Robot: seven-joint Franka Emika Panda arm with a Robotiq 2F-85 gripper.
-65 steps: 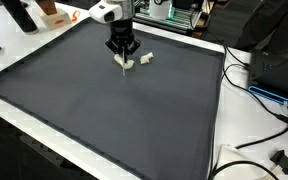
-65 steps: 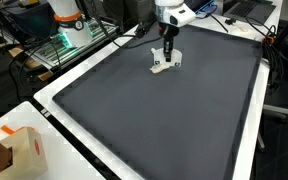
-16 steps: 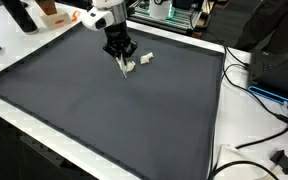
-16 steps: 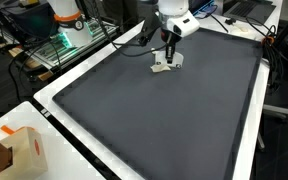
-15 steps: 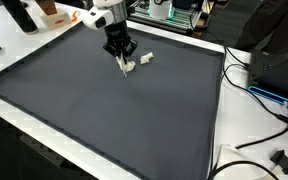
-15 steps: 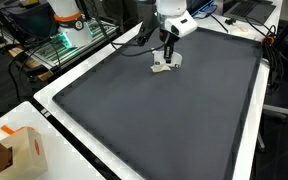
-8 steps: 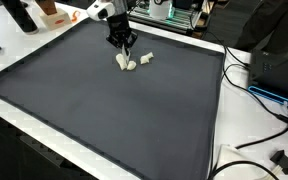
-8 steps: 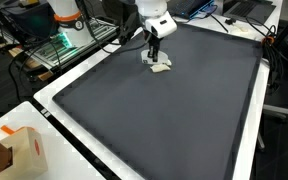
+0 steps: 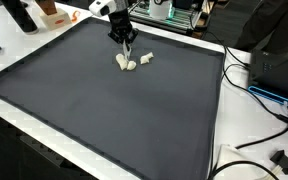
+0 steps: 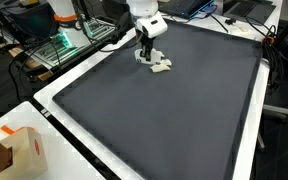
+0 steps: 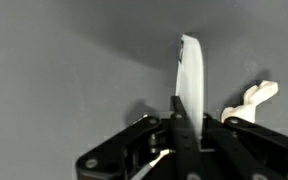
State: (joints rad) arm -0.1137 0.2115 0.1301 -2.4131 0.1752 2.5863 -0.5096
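White piece [image 11: 189, 80] stands upright, clamped between the end effector's [image 11: 188, 122] fingers, over the far part of the mat [image 9: 114, 115]. Three more pieces [image 9: 125, 63] lie just near it on the mat.

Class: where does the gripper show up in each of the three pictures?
In an exterior view: gripper upper centre, over the mat.
In an exterior view: gripper upper centre.
Wrist view: bottom centre, clamping a white strip.
Shared landmark: loose white pieces beside it.
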